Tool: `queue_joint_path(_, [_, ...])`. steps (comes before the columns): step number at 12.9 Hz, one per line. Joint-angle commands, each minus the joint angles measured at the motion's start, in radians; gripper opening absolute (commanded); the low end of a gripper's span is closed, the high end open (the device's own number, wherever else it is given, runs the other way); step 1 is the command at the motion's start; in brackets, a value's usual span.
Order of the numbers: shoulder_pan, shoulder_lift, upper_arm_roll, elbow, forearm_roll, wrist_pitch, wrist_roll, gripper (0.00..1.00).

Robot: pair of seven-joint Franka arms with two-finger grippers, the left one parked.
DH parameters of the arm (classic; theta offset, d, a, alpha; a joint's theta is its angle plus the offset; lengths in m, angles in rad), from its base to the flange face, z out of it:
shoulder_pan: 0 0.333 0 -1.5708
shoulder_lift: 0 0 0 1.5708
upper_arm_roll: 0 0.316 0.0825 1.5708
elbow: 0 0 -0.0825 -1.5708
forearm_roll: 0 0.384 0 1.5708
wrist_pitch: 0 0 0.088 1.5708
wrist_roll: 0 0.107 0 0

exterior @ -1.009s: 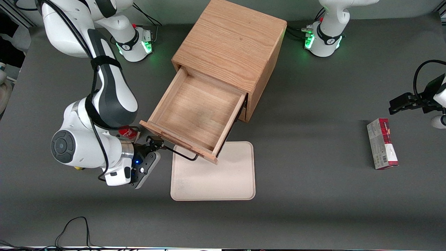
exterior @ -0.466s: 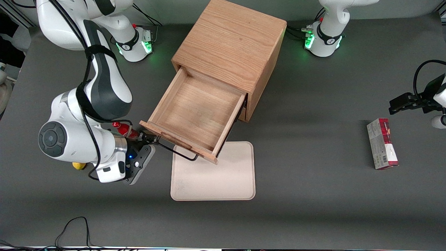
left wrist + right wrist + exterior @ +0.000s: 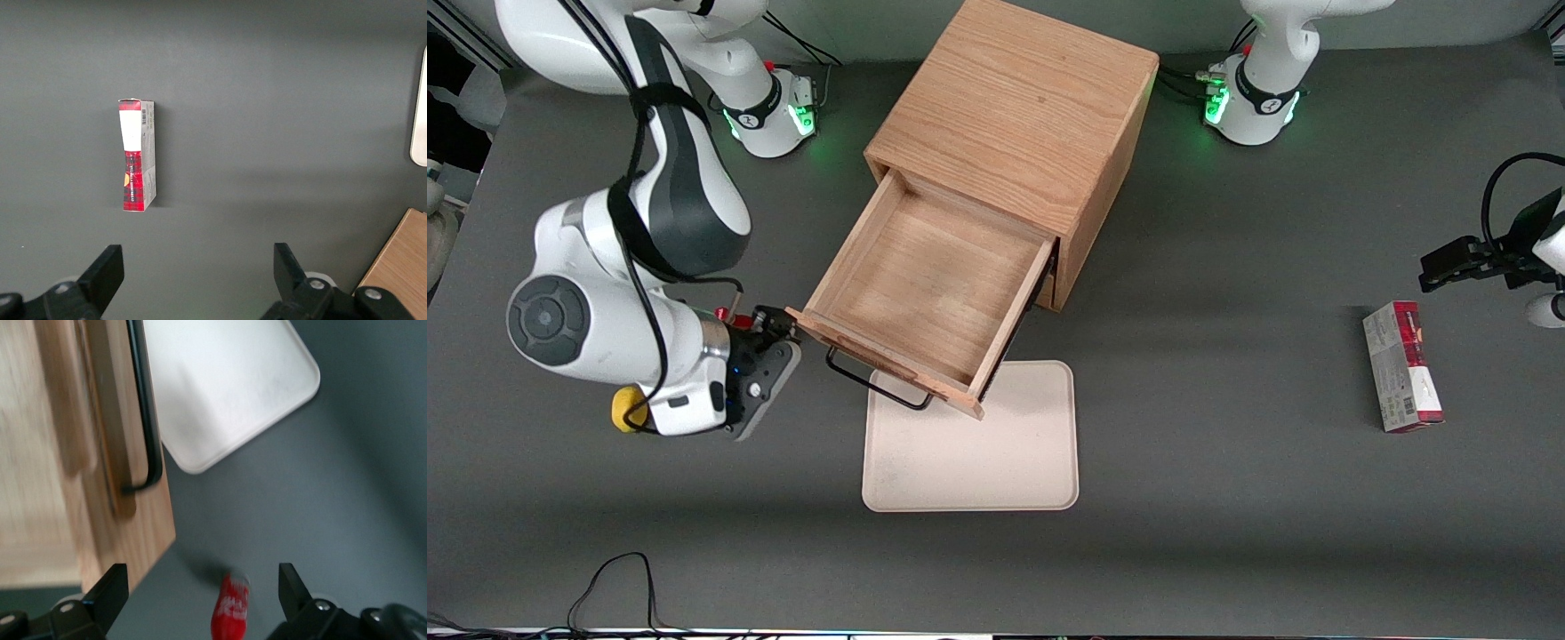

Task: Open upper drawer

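Note:
The upper drawer [image 3: 934, 284] is a light oak box, pulled far out of the oak cabinet [image 3: 1014, 107] and empty inside. Its thin black bar handle [image 3: 871, 378] runs along the front panel and hangs over a beige tray. My right gripper [image 3: 769, 331] is open and holds nothing. It sits beside the front panel's corner toward the working arm's end, clear of the handle. The right wrist view shows the drawer front [image 3: 100, 453], the handle [image 3: 148, 420] and the gripper [image 3: 200, 593] with its fingers wide apart.
A beige tray [image 3: 978, 444] lies in front of the drawer, also in the right wrist view [image 3: 227, 380]. A small red bottle [image 3: 230, 610] lies on the table under the gripper. A yellow object [image 3: 624, 409] sits by the arm. A red-and-grey box [image 3: 1400, 364] lies toward the parked arm's end.
The gripper has come off the handle's end and moved toward the working arm's end and a little farther from the camera. The drawer has stayed as it was.

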Motion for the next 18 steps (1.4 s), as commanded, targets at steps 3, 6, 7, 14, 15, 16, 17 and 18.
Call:
queue_joint_path(3, [0.031,-0.319,-0.001,-0.392,-0.132,0.074,0.134,1.0])
queue_joint_path(6, [0.031,-0.358,-0.042,-0.419,-0.134,0.035,0.239,1.0])
queue_joint_path(7, [0.031,-0.364,-0.045,-0.417,-0.134,0.027,0.252,1.0])
queue_joint_path(14, [-0.006,-0.354,-0.134,-0.256,-0.097,-0.128,0.635,1.0])
queue_joint_path(15, [0.004,-0.361,-0.133,-0.27,-0.096,-0.137,0.635,1.0])
queue_joint_path(16, [0.007,-0.381,-0.131,-0.297,-0.091,-0.131,0.635,1.0])
queue_joint_path(17, [0.007,-0.41,-0.131,-0.322,-0.085,-0.104,0.637,1.0])
queue_joint_path(18, [0.004,-0.439,-0.133,-0.343,-0.086,-0.087,0.637,1.0])
